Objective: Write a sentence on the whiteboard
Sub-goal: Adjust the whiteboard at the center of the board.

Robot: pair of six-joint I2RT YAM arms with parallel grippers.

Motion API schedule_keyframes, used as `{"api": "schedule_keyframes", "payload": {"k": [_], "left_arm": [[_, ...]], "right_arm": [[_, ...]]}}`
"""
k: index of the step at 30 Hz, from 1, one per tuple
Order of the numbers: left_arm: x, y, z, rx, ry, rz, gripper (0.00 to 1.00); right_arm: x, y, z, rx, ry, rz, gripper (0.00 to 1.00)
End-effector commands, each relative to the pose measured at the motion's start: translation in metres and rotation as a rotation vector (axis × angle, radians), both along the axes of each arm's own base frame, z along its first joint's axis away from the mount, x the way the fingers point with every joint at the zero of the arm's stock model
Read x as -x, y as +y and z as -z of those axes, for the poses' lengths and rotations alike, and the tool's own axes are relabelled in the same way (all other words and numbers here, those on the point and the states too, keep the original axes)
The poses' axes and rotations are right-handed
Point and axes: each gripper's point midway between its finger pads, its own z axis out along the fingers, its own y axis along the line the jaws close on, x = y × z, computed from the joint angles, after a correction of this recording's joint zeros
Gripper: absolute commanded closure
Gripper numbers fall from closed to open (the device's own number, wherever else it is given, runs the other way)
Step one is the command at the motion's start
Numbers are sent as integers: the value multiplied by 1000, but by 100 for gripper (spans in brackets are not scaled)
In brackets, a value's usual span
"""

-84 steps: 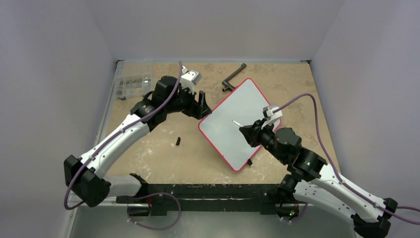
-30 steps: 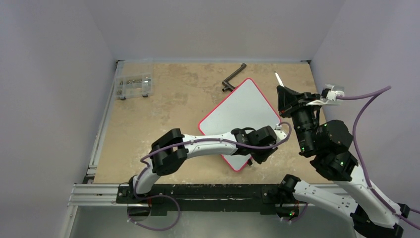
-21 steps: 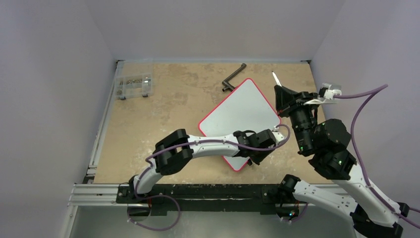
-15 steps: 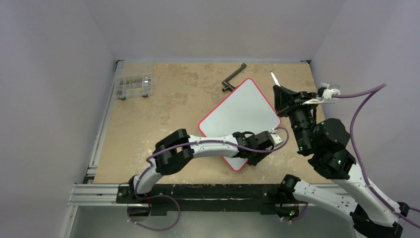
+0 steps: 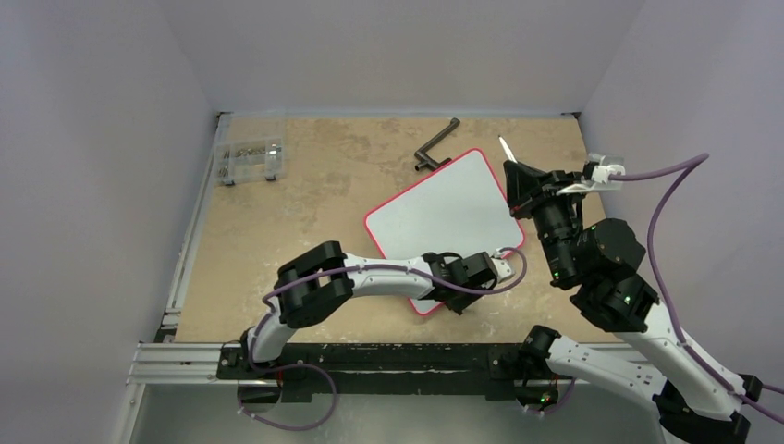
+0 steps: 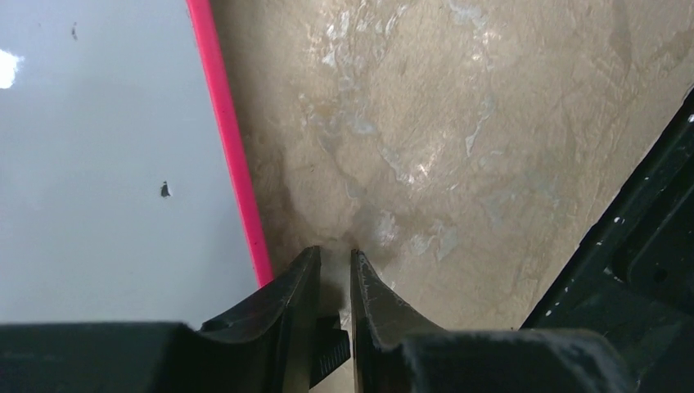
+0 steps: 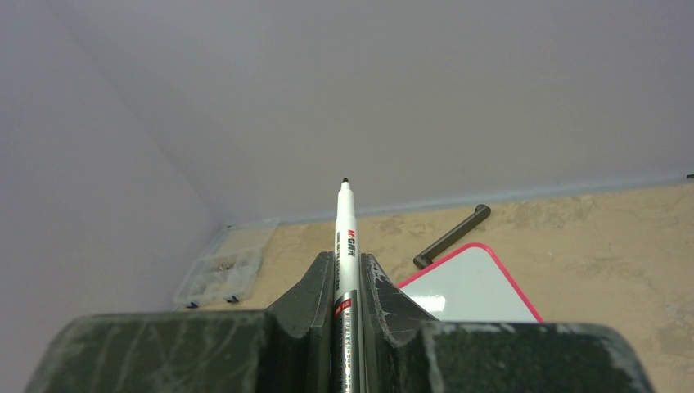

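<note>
Whiteboard (image 5: 434, 213) lies flat at frame centre, 1 corner toward the lower edge. Left gripper (image 5: 450, 301) sits at that corner, just outside the red rim (image 6: 233, 155). Its fingers (image 6: 295, 286) are nearly closed with a small black piece (image 6: 331, 354) between them; grip not confirmable. Right gripper (image 5: 518, 174) is raised beside the board's right corner, clamped on a marker (image 5: 504, 148), tip up.

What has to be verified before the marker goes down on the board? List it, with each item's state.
1. Marker clamped in the right tool: ok.
2. Cap off, tip bare: ok.
3. Tip aimed at the whiteboard: not ok, it points up into the air.
4. Board blank for writing: ok, only small specks show.
5. Board free of arms: not ok, the left arm lies over its near corner.
6. Left tool gripping the board: no; its tips sit narrowly apart beside the red rim.
</note>
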Motion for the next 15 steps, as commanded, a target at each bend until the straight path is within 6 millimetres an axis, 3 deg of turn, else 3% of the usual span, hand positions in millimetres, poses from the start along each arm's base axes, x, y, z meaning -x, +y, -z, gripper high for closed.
{"api": "schedule_keyframes", "payload": {"k": [1,8,15], "left_arm": [[-14,35,2,-47,-30,-62,81],[-24,62,7,-44,-21,-122,83],[-16,85,21,-65,-2,-166,84]], "right_arm": [[0,2,-7,-19,-23,-11,100],[-3,7,-2,-10,-13,-17,100],[-4,10,2,-5,-5,-21,100]]}}
